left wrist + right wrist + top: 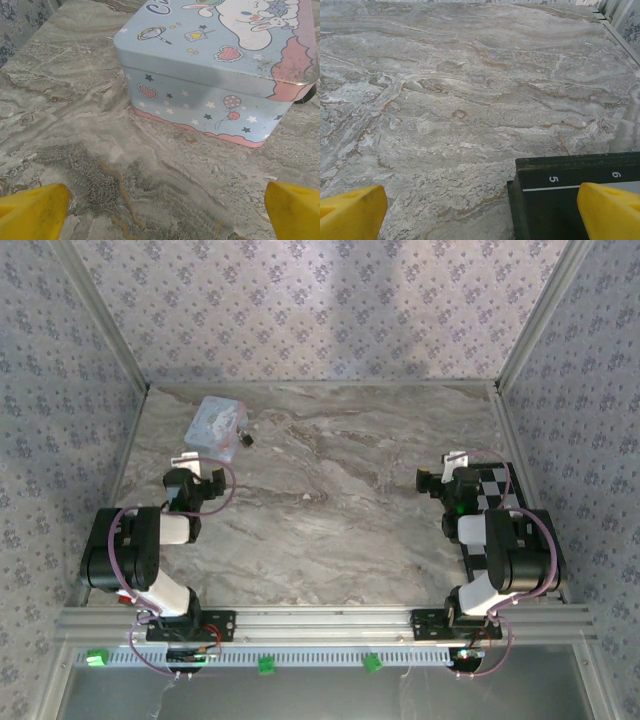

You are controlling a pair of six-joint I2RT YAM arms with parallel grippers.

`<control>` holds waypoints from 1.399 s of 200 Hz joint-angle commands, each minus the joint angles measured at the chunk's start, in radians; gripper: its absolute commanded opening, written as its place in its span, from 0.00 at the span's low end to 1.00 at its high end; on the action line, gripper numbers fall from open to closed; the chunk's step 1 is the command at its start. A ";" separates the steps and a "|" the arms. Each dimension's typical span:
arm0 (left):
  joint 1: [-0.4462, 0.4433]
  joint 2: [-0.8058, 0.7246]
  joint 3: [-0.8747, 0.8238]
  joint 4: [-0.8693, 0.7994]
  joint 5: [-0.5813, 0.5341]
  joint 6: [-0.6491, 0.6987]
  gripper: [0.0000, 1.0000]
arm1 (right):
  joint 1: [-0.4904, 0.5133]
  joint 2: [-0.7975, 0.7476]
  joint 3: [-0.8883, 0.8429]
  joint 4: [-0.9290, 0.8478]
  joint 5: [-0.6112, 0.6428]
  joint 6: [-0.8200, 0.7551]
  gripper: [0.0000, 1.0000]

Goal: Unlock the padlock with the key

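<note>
Top view: pale blue tin (pixel 213 426) sat at the far left of the marble surface (pixel 330 520). A small dark piece hung at its right side, touching the tin; taken for the padlock (pixel 245 440) (too small there to read any detail).

Left wrist view: left fingers (pixel 32 210) stood wide apart, one yellow tip in each lower corner, bare marble between them, nothing held. The tin lay just ahead, lid on, with a cartoon print, stars and a pink trim along the base. A dark edge showed under the lid rim at the far right, cut off by the frame.

Right wrist view: right fingers (pixel 350 212) were likewise spread wide and empty. They hovered over the middle right of the surface, well apart from the tin. Under the right tip lay the corner of a dark board (pixel 570 190) marked 5 and 6; from above it showed a checker pattern along the right edge.
</note>
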 commanded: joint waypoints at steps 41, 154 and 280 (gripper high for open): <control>0.009 -0.014 0.025 0.008 0.020 0.011 1.00 | -0.004 0.004 0.023 0.004 -0.006 0.005 0.99; -0.263 -0.375 0.025 -0.276 -0.226 0.135 1.00 | 0.083 -0.252 -0.011 -0.161 0.077 -0.048 0.99; -0.241 -0.874 0.257 -1.370 -0.199 -0.704 1.00 | 0.055 -0.792 0.320 -1.322 0.028 0.574 0.99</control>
